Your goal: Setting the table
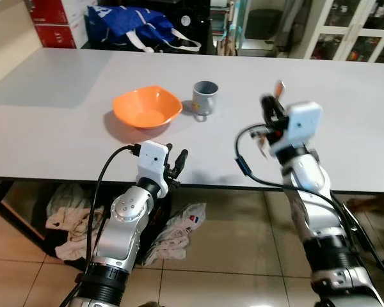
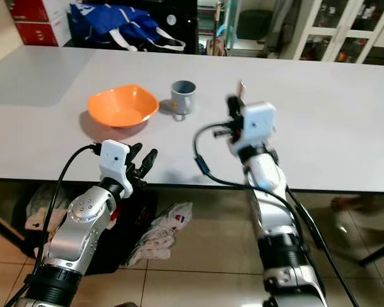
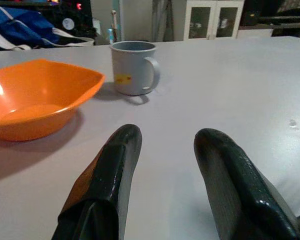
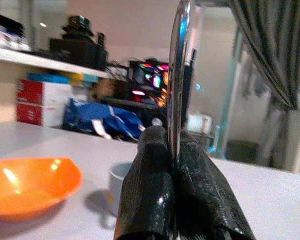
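At the table's (image 1: 345, 128) near edge, the left gripper (image 1: 177, 164) hovers with fingers parted, holding nothing. The right gripper (image 4: 174, 165), blurred in the eye views, is raised and clamped on an upright metal utensil (image 4: 176, 75); its top is cut off. Beyond sit an orange bowl (image 1: 147, 106) and a grey mug (image 1: 205, 97).

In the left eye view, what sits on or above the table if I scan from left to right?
Orange bowl → grey mug → right end effector, raised over the table and shut on a thin metal utensil. The left end effector, open, hangs at the near table edge, below the bowl and mug.
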Robot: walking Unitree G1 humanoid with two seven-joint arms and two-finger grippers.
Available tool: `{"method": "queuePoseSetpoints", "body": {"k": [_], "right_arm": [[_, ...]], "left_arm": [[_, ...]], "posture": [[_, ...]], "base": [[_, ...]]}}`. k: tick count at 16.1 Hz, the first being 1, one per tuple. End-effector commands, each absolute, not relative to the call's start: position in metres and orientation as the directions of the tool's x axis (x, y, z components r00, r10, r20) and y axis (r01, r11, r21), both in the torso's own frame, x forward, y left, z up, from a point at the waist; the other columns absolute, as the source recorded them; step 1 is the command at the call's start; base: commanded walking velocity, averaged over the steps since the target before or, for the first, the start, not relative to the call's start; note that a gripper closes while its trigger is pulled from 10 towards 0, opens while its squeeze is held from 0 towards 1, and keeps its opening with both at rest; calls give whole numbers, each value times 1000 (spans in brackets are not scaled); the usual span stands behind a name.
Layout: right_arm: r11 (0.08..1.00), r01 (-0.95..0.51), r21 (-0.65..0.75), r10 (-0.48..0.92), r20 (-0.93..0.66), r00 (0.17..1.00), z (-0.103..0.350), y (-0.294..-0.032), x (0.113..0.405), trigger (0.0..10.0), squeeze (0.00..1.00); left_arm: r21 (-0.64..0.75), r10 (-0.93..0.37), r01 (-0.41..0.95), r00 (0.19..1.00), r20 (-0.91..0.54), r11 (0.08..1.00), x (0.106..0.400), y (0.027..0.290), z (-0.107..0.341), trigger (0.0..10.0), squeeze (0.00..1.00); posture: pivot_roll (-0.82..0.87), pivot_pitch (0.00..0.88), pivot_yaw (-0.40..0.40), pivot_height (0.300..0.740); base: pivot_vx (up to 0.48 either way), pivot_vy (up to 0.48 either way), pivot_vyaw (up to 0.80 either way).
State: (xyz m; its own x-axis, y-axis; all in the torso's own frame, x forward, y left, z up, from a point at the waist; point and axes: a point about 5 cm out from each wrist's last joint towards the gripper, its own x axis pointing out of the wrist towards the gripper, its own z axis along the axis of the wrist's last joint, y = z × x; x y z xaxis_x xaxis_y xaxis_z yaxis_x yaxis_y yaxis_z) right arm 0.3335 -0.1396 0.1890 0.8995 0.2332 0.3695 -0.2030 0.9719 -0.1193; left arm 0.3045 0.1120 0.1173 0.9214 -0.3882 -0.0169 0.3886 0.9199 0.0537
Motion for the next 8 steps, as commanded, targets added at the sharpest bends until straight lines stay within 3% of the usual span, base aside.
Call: {"method": "queuePoseSetpoints", "body": {"k": [1,6,8], "right_arm": [[970,-216,-110,241,361,901,188,-141,332,0,0],[974,-207,-87,224,303,926,167,-143,320,0,0],[974,-210,-86,226,283,932,160,-143,315,0,0]], "left_arm": [[67,-385,385,923,-12,921,307,114,121,10000,0],[29,-382,383,924,-27,923,305,113,119,10000,0],[4,-377,378,925,-34,926,305,113,118,10000,0]], "posture": [[10,0,3,740],[1,0,9,740],[-4,0,12,740]], "base": [[0,0,0],[0,0,0],[0,377,0]]}}
